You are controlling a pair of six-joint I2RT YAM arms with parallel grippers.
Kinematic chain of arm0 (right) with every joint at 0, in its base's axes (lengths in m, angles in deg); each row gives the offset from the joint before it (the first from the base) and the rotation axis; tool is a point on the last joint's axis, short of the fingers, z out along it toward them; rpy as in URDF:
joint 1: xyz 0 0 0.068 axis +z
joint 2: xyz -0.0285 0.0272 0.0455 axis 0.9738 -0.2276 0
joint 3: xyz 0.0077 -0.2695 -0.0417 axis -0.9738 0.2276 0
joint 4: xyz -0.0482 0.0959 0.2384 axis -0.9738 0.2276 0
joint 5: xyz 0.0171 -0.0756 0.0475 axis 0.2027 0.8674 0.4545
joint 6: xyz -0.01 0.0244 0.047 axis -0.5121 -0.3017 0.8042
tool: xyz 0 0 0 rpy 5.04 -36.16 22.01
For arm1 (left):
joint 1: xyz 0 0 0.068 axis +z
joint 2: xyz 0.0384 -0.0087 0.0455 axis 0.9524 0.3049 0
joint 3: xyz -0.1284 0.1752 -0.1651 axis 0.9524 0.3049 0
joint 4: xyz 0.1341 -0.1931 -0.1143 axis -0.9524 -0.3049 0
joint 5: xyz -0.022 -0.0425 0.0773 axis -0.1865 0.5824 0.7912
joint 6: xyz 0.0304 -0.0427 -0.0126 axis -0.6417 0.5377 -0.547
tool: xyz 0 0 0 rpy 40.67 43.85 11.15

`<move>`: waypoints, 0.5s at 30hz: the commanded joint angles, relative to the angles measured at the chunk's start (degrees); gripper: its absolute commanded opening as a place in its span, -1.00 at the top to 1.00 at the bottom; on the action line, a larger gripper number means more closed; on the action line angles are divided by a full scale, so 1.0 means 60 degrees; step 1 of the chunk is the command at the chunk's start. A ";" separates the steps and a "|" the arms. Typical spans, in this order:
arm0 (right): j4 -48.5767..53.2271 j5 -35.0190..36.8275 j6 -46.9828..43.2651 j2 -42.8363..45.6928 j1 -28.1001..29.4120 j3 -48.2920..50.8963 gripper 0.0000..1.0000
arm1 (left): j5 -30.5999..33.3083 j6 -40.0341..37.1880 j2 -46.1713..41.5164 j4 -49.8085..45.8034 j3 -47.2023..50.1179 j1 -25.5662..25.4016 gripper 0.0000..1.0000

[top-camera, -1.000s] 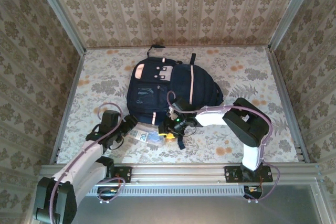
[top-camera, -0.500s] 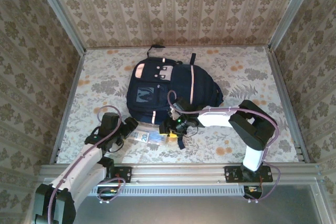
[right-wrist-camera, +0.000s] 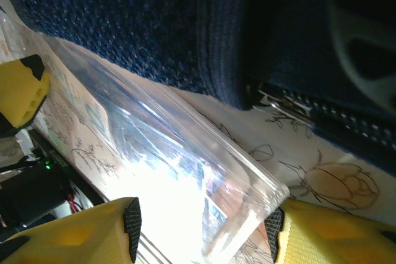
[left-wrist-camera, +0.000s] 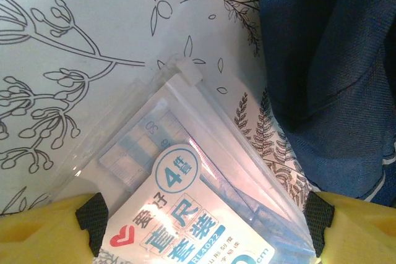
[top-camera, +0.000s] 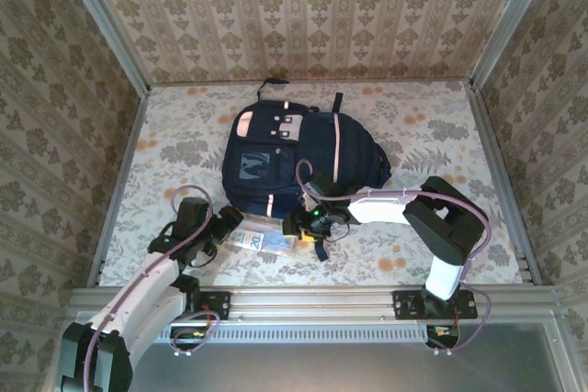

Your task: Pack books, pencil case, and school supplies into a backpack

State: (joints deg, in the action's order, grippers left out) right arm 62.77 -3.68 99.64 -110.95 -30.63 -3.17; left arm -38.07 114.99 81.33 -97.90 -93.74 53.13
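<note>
Clear plastic, blue-and-white card inside: the school supplies packet (top-camera: 254,240) lies flat on the table (top-camera: 441,135), just outside the near edge of the backpack (top-camera: 294,158) and not yet in it.

Left wrist view: the packet (left-wrist-camera: 185,214) runs between the wide-set jaws of the left gripper (left-wrist-camera: 204,214). They straddle it, with no pinch visible. From above, the left gripper (top-camera: 223,225) sits at the packet's left end.

Right wrist view: the other end of the packet (right-wrist-camera: 185,171) lies between the jaws of the right gripper (right-wrist-camera: 204,230), which stand apart with no squeeze on the plastic. Navy fabric and a zip (right-wrist-camera: 291,106) lie close behind. From above, the right gripper (top-camera: 296,225) is against the backpack's lower edge.

Change over the last second: the right jaws have parted wider, the left arm has drawn back a little, and the packet has barely shifted.

Judgement: the right side has let go, so the packet is unheld. It needs a fresh grip, and I see no open mouth on the backpack from above.
</note>
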 commanded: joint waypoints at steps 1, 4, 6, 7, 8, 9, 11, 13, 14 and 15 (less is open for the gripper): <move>-0.1594 -0.0002 0.0654 -0.0460 -0.0100 -0.0142 -0.14 | -0.0456 0.0250 0.0072 -0.1084 0.0381 -0.0121 -0.75; -0.2786 -0.0420 0.1187 -0.0611 -0.0131 -0.0014 -0.09 | -0.0513 0.0279 0.0058 -0.1082 0.0396 -0.0138 -0.75; -0.3275 -0.0593 0.1354 -0.0672 -0.0131 0.0068 -0.06 | -0.0514 0.0279 -0.0001 -0.1116 0.0445 -0.0133 -0.75; -0.3393 -0.0627 0.1393 -0.0675 -0.0130 0.0098 -0.05 | -0.0527 0.0305 -0.0026 -0.1097 0.0467 -0.0139 -0.75; -0.3517 -0.0666 0.1428 -0.0697 -0.0133 0.0161 -0.02 | -0.0541 0.0332 -0.0069 -0.1069 0.0510 -0.0154 -0.75; -0.3657 -0.0704 0.1472 -0.0694 -0.0142 0.0205 0.02 | -0.0571 0.0380 -0.0115 -0.1025 0.0553 -0.0154 -0.75; -0.3753 -0.0746 0.1518 -0.0718 -0.0145 0.0239 0.12 | -0.0614 0.0451 -0.0189 -0.0971 0.0599 -0.0154 -0.75; -0.3727 -0.0713 0.1506 -0.0680 -0.0156 0.0255 0.26 | -0.0644 0.0470 -0.0277 -0.0964 0.0579 -0.0155 -0.75; -0.3695 -0.0693 0.1491 -0.0660 -0.0176 0.0270 0.34 | -0.0646 0.0483 -0.0340 -0.1033 0.0543 -0.0164 -0.75; -0.3633 -0.0645 0.1474 -0.0606 -0.0198 0.0290 0.45 | -0.0624 0.0476 -0.0431 -0.1181 0.0460 -0.0164 -0.75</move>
State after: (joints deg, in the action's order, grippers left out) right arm 45.50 -7.59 107.92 -114.60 -30.96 -1.75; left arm -38.72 116.04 79.14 -97.93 -92.80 53.07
